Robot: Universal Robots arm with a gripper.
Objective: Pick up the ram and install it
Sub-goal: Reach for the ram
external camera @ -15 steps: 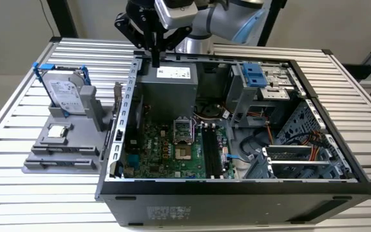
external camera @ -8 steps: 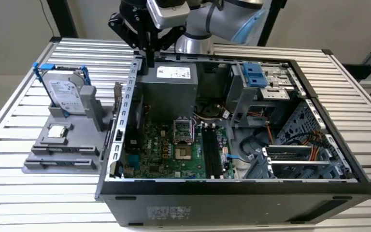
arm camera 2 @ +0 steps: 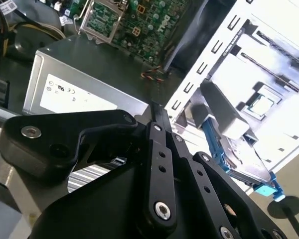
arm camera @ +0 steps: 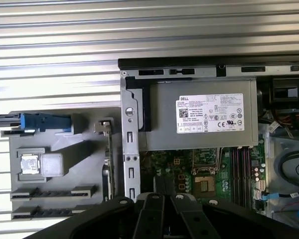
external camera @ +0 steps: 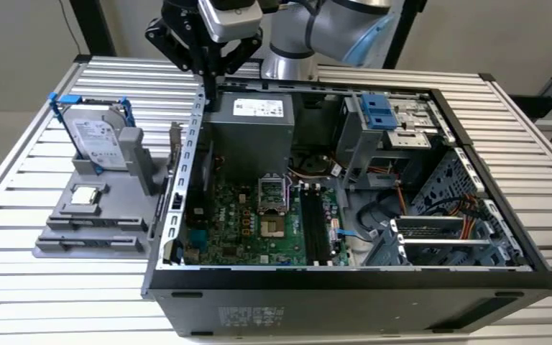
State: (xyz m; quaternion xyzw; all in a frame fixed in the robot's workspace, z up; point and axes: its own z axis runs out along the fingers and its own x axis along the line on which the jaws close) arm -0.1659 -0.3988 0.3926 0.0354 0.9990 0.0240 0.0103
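The ram [external camera: 173, 147] stands on edge in the grey holder [external camera: 94, 233], just outside the computer case's wall; in the first wrist view the ram [arm camera: 109, 164] shows as a thin dark line. My gripper [external camera: 209, 85] hangs above the case's far corner by the power supply [external camera: 252, 118], a little to the exterior view's right of the ram and apart from it. Its black fingers meet at the tips in both wrist views [arm camera 2: 153, 107] [arm camera: 163, 191], with nothing between them. The motherboard's long black memory slots [external camera: 315, 223] lie open inside the case.
On the same holder are a silver hard drive with blue rails [external camera: 98, 133] and a small square CPU chip [external camera: 84, 194]. The open case [external camera: 353, 277] holds the drive cage [external camera: 391, 118], cables and an empty CPU socket [external camera: 271, 194]. A slatted metal table [external camera: 26, 302] lies all around.
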